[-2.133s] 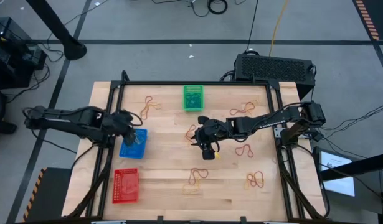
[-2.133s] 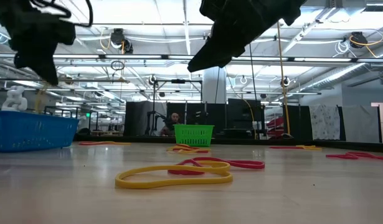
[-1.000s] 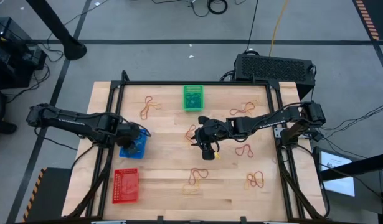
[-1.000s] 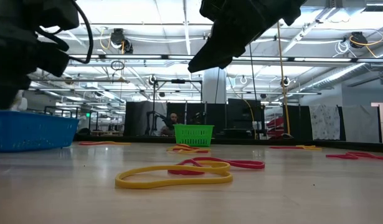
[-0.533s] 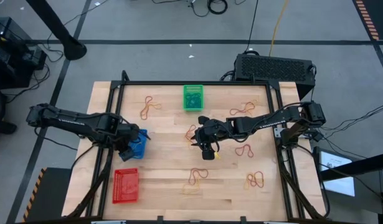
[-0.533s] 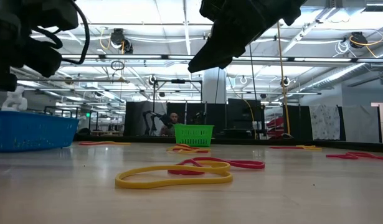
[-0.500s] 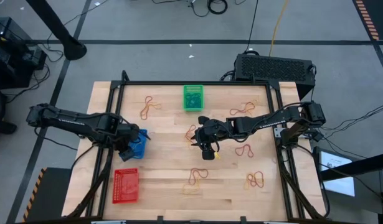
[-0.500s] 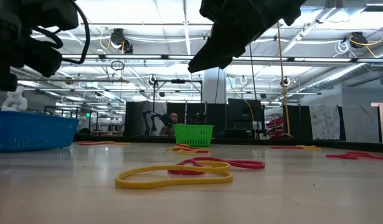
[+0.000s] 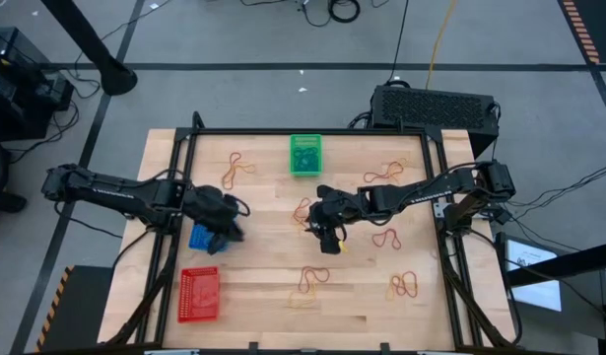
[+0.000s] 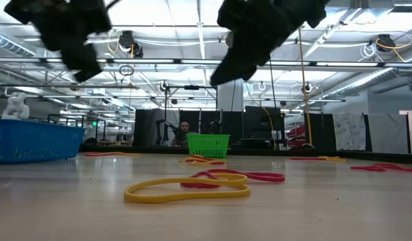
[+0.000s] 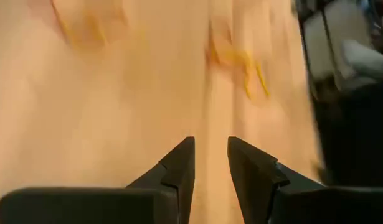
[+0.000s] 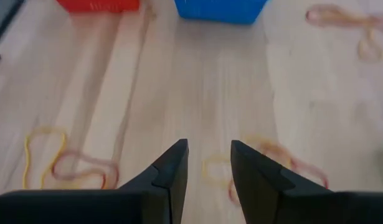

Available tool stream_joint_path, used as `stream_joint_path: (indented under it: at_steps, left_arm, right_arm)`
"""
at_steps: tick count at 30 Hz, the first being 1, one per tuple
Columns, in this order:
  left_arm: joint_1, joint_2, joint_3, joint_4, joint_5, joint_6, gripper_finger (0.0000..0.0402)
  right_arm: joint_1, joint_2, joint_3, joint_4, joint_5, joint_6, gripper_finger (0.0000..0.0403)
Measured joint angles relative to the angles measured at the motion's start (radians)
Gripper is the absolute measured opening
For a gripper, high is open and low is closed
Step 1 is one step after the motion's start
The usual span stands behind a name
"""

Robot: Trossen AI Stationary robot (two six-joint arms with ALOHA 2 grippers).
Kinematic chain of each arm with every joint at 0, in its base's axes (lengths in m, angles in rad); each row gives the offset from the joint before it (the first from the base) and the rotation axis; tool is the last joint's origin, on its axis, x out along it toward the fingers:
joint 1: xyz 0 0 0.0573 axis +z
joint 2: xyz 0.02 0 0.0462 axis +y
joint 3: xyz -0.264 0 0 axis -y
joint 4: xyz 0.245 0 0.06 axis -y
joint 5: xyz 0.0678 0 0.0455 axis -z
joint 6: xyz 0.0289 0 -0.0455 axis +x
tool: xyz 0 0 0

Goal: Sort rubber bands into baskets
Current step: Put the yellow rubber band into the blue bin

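Observation:
My left gripper [image 9: 234, 231] hangs open and empty over bare wood just right of the blue basket [image 9: 198, 238]; its fingers show with a gap in the left wrist view [image 11: 210, 149]. My right gripper [image 9: 328, 243] hangs open and empty over the table's middle [image 12: 210, 152], above a yellow and red rubber band cluster [image 12: 247, 165]. The green basket [image 9: 305, 155] stands at the far middle. The red basket [image 9: 199, 294] stands at the near left. Loose rubber bands [image 9: 312, 279] lie flat in several clusters on the wood.
More band clusters lie at the far left [image 9: 235, 170], the far right [image 9: 384, 174], the right [image 9: 386, 238] and the near right [image 9: 406, 286]. A yellow band [image 10: 185, 191] lies nearest the low camera. A large black box [image 9: 436, 106] sits behind the table's far right corner.
My left gripper has left the blue basket and swung toward the table's right, rising and turning as it went; the basket has stayed in place. My right gripper has kept almost still above the table's middle.

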Motion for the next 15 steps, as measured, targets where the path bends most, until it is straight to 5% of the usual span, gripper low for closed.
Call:
stream_joint_path:
  at_steps: [7, 11, 15]
  left_arm:
    - [0.001, 0.025, 0.0, 0.35, -0.329, 0.328, 0.0102]
    - [0.001, 0.068, 0.0, 0.508, -0.384, 0.482, 0.0103]
    - [0.008, 0.116, 0.0, 0.532, -0.419, 0.577, 0.0103]
  right_arm:
    - [-0.006, -0.015, 0.0, -0.294, 0.101, 0.036, 0.0114]
    - [-0.063, -0.034, 0.0, -0.508, 0.265, 0.076, 0.0114]
    - [-0.194, -0.036, 0.0, -0.71, 0.288, 0.119, 0.0114]
